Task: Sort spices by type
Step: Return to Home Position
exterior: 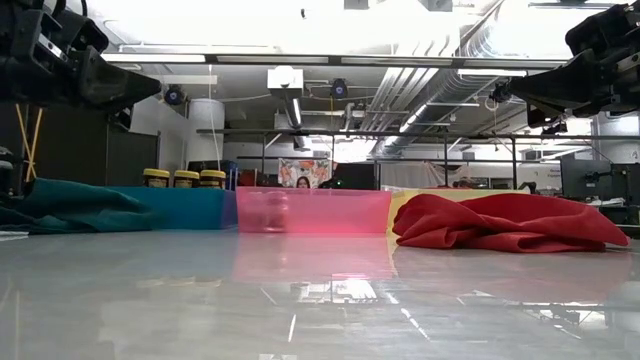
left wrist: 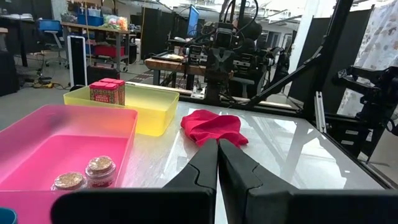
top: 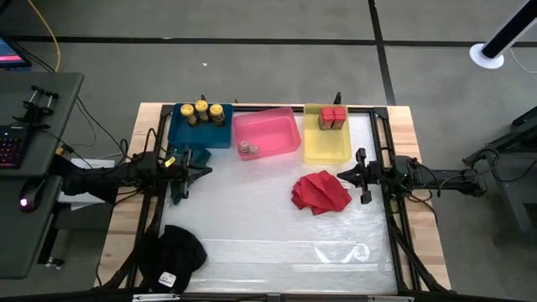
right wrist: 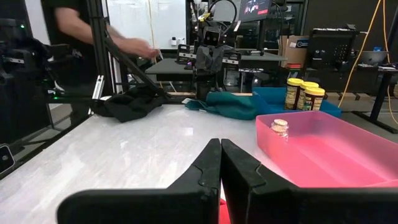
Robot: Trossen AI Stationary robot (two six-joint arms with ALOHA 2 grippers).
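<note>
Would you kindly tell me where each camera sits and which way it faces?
High: above the table, looking straight down; both arms show, left tool and right tool pointing at each other.
Low: at table-top height, looking level at the pink bin and red cloth; arms overhead in the top corners.
Left wrist: on its arm, facing the right arm; its own shut tool shows.
Right wrist: on its arm, facing the left arm; its own shut tool shows.
Shared: all four show the pink bin.
</note>
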